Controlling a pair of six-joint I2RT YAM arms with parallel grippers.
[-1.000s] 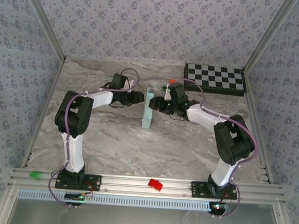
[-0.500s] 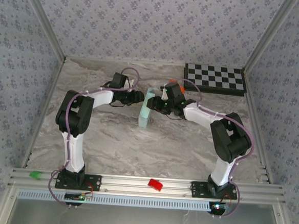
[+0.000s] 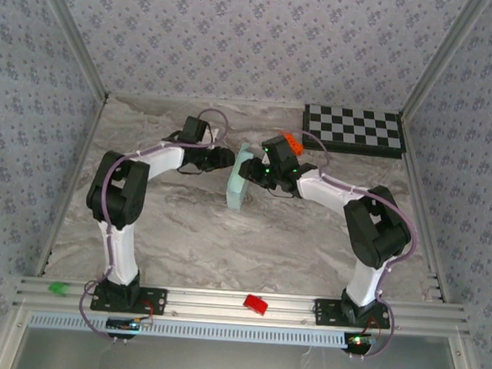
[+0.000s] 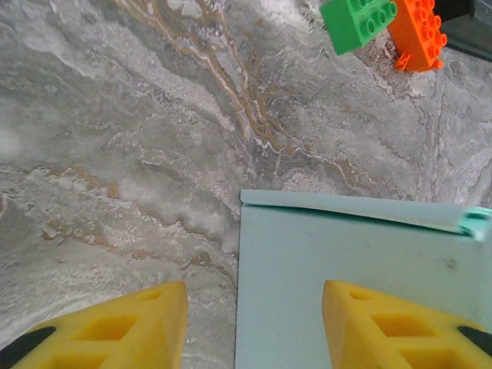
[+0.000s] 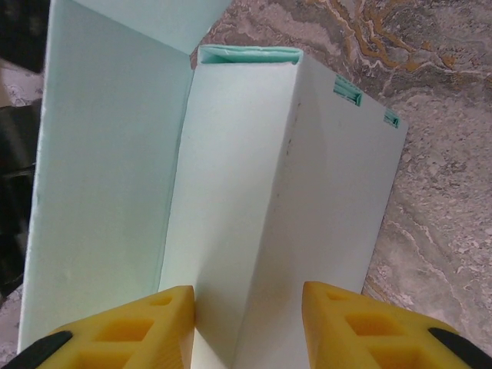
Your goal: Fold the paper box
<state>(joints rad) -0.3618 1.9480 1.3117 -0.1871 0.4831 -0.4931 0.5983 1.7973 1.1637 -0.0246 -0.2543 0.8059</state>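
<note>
Looks roughly half done. Finds the paper box (image 3: 239,187) on the bench (image 3: 184,231), left of the checkerboard (image 3: 353,129) and a little nearer, propped on edge between the two arms. Shows long panels already creased up into a narrow, open-ended tube, with one wide flap standing loose beside it. Leaves, by this reading, that flap to close and the end tabs to tuck. Sets the right hand (image 5: 247,296) astride the tube's narrow face, yellow fingers (image 5: 165,315) on either side; cannot tell whether clenched or merely touching. Has the left hand (image 4: 254,300) released on the box's side away from the checkerboard, one finger over bare marble, the other over a flat aqua panel. Counts one box, one checkerboard, two hands, one green brick (image 4: 357,23) and one orange brick (image 4: 419,34), both just left of the checkerboard, plus one green brick and one red brick on the front rail.
</note>
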